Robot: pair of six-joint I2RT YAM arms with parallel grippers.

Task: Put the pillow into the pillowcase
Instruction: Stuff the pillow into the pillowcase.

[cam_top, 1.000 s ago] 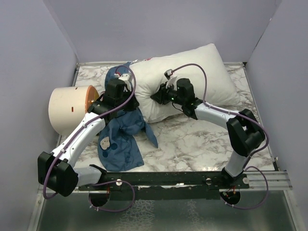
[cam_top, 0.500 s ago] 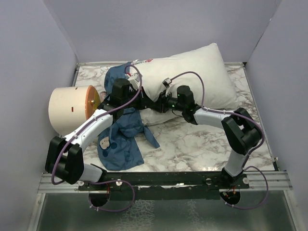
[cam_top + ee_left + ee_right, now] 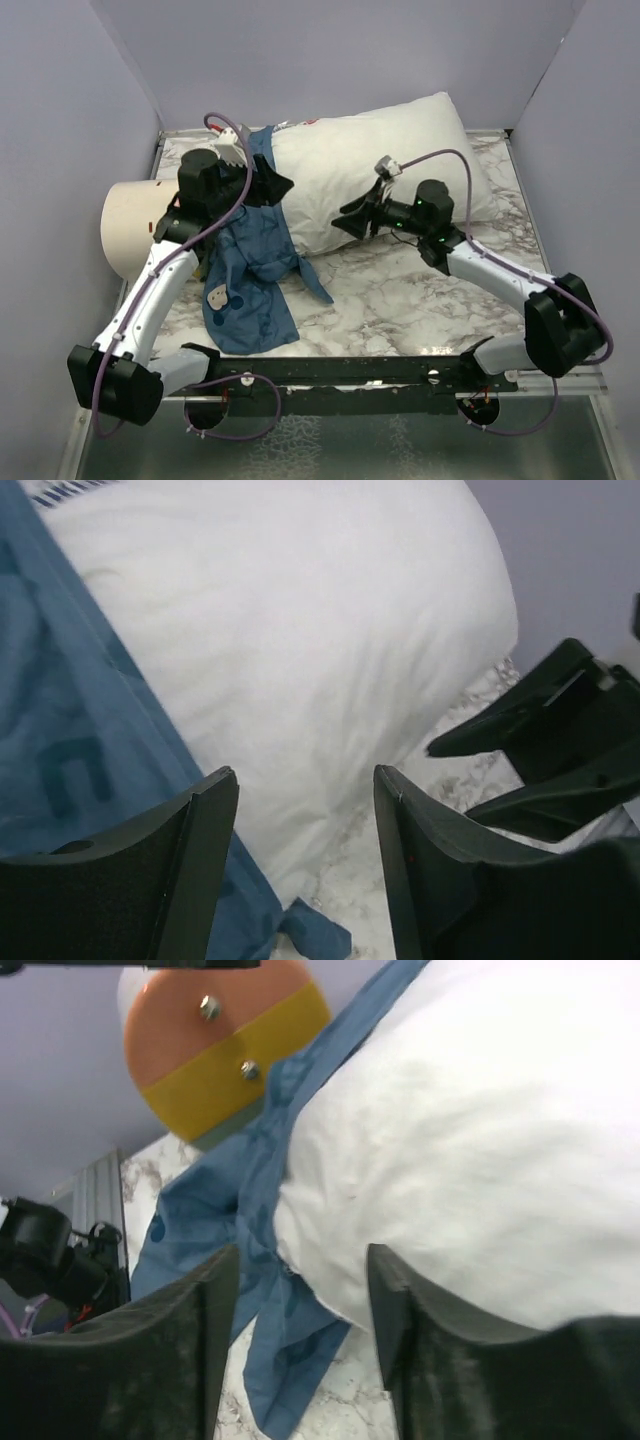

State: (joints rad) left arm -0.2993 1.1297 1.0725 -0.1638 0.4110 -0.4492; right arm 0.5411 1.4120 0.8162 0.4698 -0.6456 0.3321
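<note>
Left hand [image 3: 272,186] hangs released at the upper left of the overhead frame, its two fingers [image 3: 205,860] spread with nothing between them, pointed at the left end of the pillow [image 3: 385,160]. In its own wrist view the gap between the fingers shows only white pillow cloth, a blue edge and a patch of the marbled surface. The right hand [image 3: 350,218] is likewise released at centre frame, its fingers [image 3: 400,1330] apart and bare, facing the pillow's lower edge from just beside it.

The pillow lies slanted across the upper middle of the marbled surface [image 3: 410,295], nearly all of it uncovered. The pillowcase [image 3: 250,275] lies crumpled at left centre, its upper edge draped against the pillow's left end and its tail trailing toward the lower left. A cream drum [image 3: 125,225] with an orange and yellow face lies on its side at the left edge, touching the blue fabric.
</note>
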